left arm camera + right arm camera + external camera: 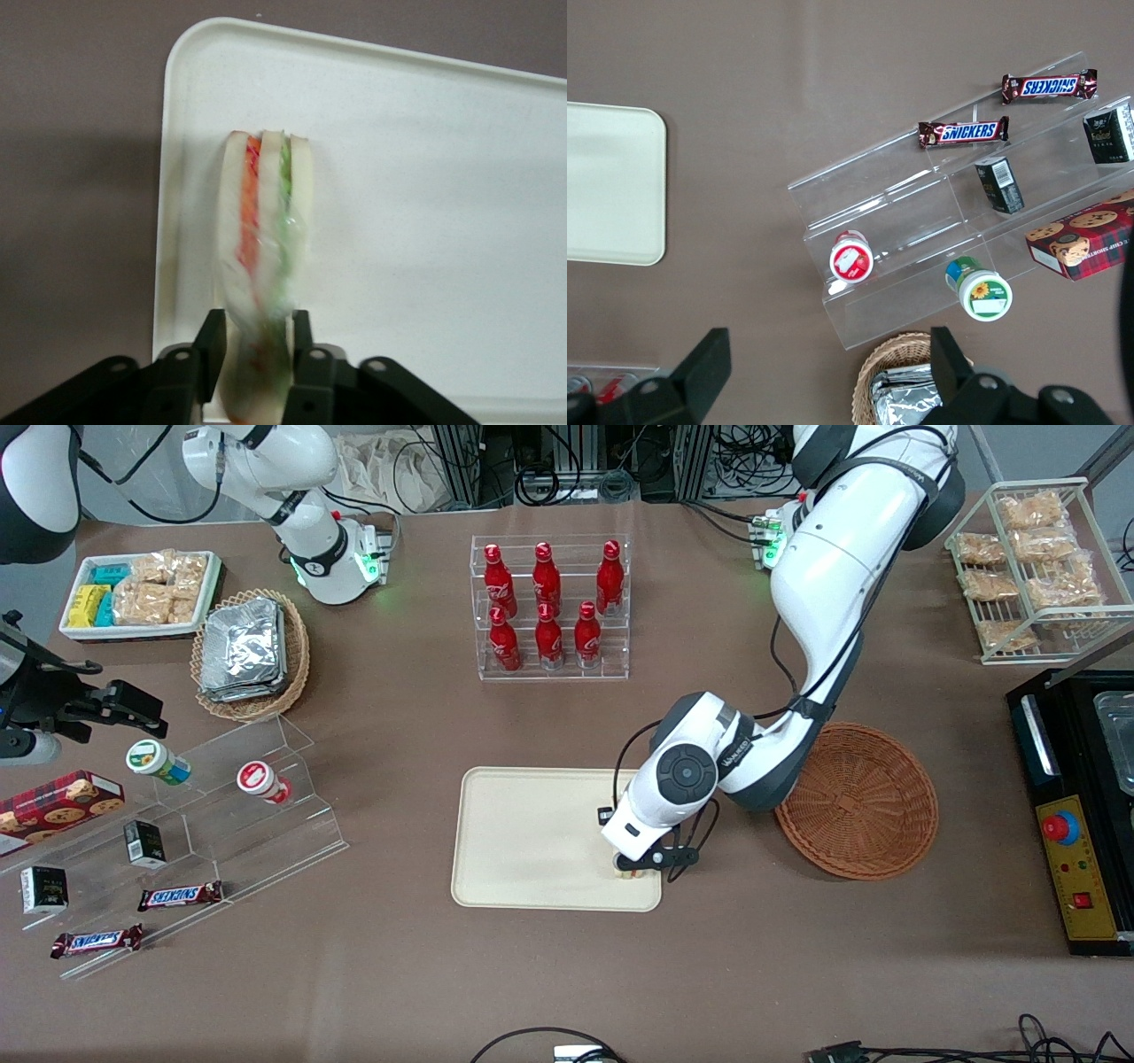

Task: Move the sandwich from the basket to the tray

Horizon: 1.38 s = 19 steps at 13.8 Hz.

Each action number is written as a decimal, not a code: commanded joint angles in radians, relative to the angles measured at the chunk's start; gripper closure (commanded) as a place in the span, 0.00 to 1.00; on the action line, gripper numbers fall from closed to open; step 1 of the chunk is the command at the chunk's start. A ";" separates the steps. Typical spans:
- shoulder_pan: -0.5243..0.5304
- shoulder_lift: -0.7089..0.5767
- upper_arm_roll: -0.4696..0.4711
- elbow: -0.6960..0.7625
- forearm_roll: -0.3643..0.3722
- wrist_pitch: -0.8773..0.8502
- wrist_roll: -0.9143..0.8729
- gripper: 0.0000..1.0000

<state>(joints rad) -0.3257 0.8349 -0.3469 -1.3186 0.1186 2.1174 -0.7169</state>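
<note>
The sandwich (pixel 266 204), a clear-wrapped wedge of white bread with orange-red and green layers, stands on edge on the cream tray (pixel 425 177) near one of its corners. My left gripper (pixel 257 323) is shut on the wedge's near end, one black finger (pixel 211 341) on each side. In the front view the gripper (pixel 631 866) is low over the tray (pixel 523 841) at the corner nearest the camera and the basket; only a pale bit of the sandwich (pixel 627 874) shows under it. The round reddish-brown basket (pixel 858 799) sits beside the tray with nothing in it.
A clear rack of red bottles (pixel 549 607) stands farther from the camera than the tray. An acrylic stepped shelf (pixel 204 815) with snacks and a tan oval basket of foil packs (pixel 248 651) lie toward the parked arm's end. A black control box (pixel 1076 815) sits near the basket.
</note>
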 commanded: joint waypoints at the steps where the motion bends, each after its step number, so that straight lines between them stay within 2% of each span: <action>1: -0.007 0.004 0.002 0.038 0.021 -0.025 -0.013 0.00; 4: 0.007 -0.061 0.008 0.030 0.024 -0.066 -0.016 0.00; 6: 0.010 -0.123 0.031 0.019 0.026 -0.257 -0.027 0.00; 7: 0.013 -0.178 0.038 -0.028 0.026 -0.321 -0.027 0.00; 11: 0.141 -0.520 0.032 -0.389 0.001 -0.249 -0.012 0.02; 13: 0.187 -0.627 0.032 -0.471 -0.028 -0.254 -0.001 0.02; 19: 0.451 -0.769 0.035 -0.461 -0.080 -0.393 0.394 0.00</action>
<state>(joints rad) 0.0458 0.1228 -0.3037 -1.7587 0.0720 1.7516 -0.4305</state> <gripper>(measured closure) 0.000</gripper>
